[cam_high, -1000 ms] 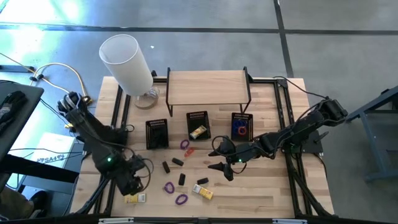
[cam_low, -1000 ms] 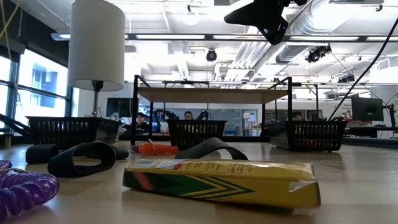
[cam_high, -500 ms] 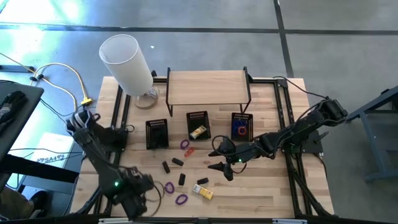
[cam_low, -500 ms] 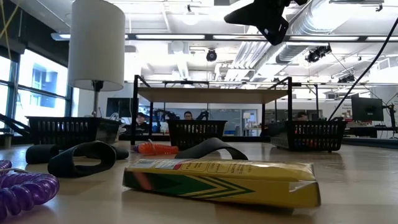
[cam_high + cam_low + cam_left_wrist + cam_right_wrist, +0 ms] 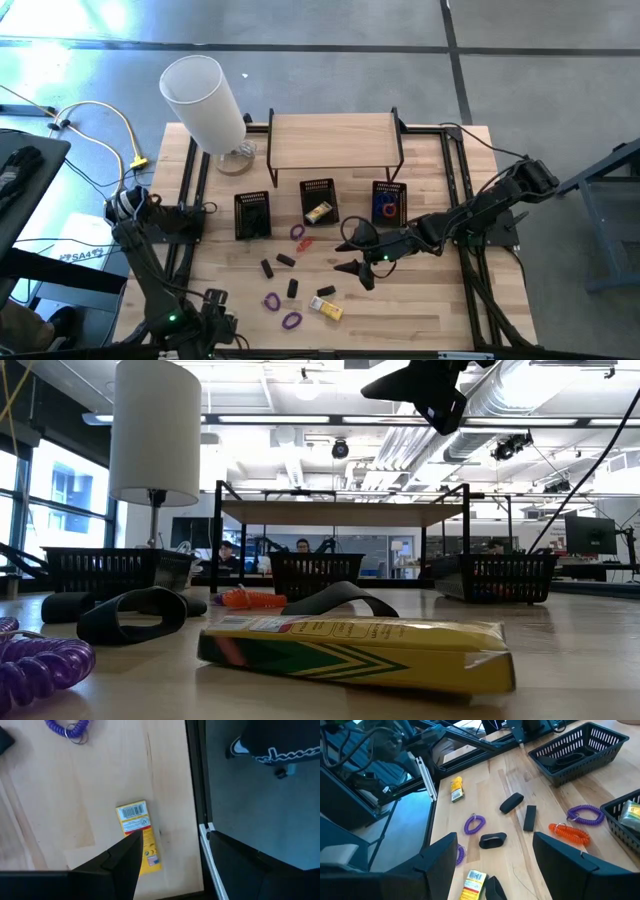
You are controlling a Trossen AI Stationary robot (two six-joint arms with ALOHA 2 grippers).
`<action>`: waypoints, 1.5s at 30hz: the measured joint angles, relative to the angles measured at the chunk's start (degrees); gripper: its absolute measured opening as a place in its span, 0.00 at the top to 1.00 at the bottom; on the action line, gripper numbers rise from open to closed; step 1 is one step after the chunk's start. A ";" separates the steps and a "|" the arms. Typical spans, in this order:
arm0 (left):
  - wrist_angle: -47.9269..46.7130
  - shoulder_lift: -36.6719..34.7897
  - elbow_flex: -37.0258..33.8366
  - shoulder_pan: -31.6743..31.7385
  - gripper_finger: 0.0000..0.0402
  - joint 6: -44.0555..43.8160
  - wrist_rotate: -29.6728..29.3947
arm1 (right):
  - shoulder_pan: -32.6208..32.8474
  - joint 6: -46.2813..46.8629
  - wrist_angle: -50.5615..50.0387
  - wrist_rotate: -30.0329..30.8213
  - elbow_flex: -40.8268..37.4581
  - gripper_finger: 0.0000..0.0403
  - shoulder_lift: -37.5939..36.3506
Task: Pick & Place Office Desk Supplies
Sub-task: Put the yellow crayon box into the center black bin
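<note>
Small supplies lie scattered on the wooden table: black clips (image 5: 285, 260), purple coil loops (image 5: 272, 300), an orange coil (image 5: 304, 242) and a yellow box (image 5: 325, 307). My left gripper (image 5: 213, 325) hovers open at the table's near left corner. In its wrist view my left gripper (image 5: 170, 870) is above a second yellow box (image 5: 137, 827) that lies flat near the table's edge. My right gripper (image 5: 355, 260) is open above the middle of the table, high above the yellow box (image 5: 355, 650) in the low view. Past my right gripper (image 5: 505, 865) I see clips (image 5: 492, 840) and coils (image 5: 475, 824).
Three black mesh baskets (image 5: 252, 213), (image 5: 319, 200), (image 5: 388, 202) stand in a row in front of a wooden shelf (image 5: 335, 140). The middle one holds a yellow box, the right one coloured loops. A tall white cylinder lamp (image 5: 205, 100) stands at the far left. A black frame rail (image 5: 197, 795) borders the table.
My left arm has swung toward the table's near edge, carrying its gripper from beside the near-left yellow box to over it at the corner. My right arm has kept still, and the supplies have not moved.
</note>
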 joint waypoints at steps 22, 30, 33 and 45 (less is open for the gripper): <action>0.44 4.27 -0.20 -1.48 0.45 -0.69 -5.62 | -0.02 0.31 0.00 0.12 0.00 0.38 0.00; -0.47 8.59 -0.35 -1.72 0.45 -0.76 -4.90 | -0.02 0.31 -0.03 0.06 0.00 0.38 0.00; -0.92 9.03 -0.35 -1.62 0.45 -2.56 -4.79 | -0.02 0.29 -0.04 0.12 0.00 0.38 0.00; -2.03 9.10 -0.35 -1.68 0.45 -5.53 -4.55 | -0.02 0.13 -0.17 1.57 0.00 0.38 0.00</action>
